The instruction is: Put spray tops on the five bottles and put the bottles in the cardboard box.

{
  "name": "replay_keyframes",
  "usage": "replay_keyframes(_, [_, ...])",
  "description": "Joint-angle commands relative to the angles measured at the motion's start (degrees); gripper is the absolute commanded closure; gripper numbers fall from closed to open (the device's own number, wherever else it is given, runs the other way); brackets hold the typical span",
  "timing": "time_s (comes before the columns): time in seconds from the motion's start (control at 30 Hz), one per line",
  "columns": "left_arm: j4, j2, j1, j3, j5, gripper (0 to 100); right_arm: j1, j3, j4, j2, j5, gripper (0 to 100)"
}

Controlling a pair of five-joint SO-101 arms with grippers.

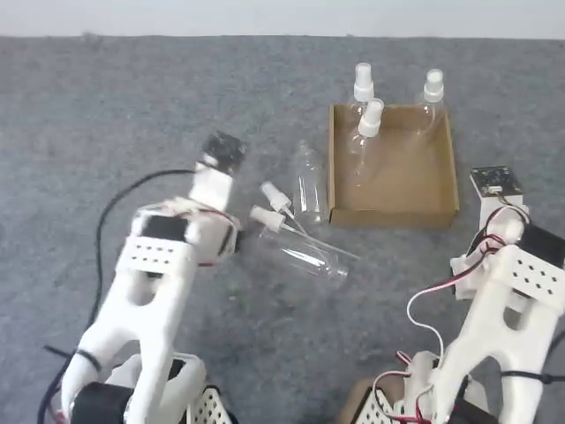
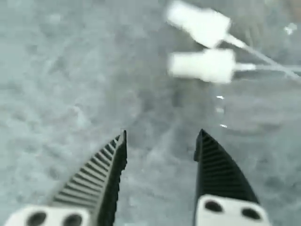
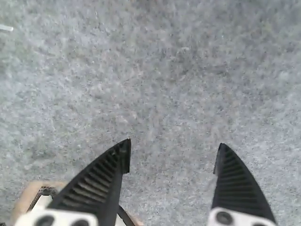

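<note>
Left gripper (image 2: 162, 141) is hovering spread, spray tops (image 2: 202, 66) lying just right of it; right gripper (image 3: 174, 150) is gaping over carpet (image 3: 188, 70).

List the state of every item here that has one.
Box, open, holding three bottles.
Capped bottles, tops on, in box.
Bare bottles, no tops, lying on table.
Spray tops, loose, lying on table.
Left pincer, open, empty.
Right pincer, open, empty.

A table surface of grey, mottled, felt-like fabric (image 1: 106, 106) stretches from side to side. Along its far side runs a pale, plain whitish strip (image 1: 221, 16). The light falls soft and even.
</note>
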Motion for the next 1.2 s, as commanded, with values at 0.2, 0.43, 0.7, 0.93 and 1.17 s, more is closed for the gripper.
replay_keyframes(0.2, [-2.81,0.00,17.67,1.98,7.74,79,0.48,1.23,0.04,-0.57,0.53,76.4])
replay_keyframes(0.43, [-2.37,0.00,27.69,1.89,12.22,79,0.57,4.92,-2.24,-0.57,0.62,76.4])
replay_keyframes(0.7, [5.10,-0.09,18.02,-7.34,9.67,79,0.48,4.66,-2.51,-0.57,0.62,76.4])
replay_keyframes(0.93, [2.64,0.09,-1.76,-10.59,2.02,79,0.40,4.66,-3.47,-0.57,0.62,76.4])
replay_keyframes(1.17, [-7.91,0.09,-2.64,0.57,-0.18,79,0.40,4.66,-2.95,-0.57,0.62,76.4])
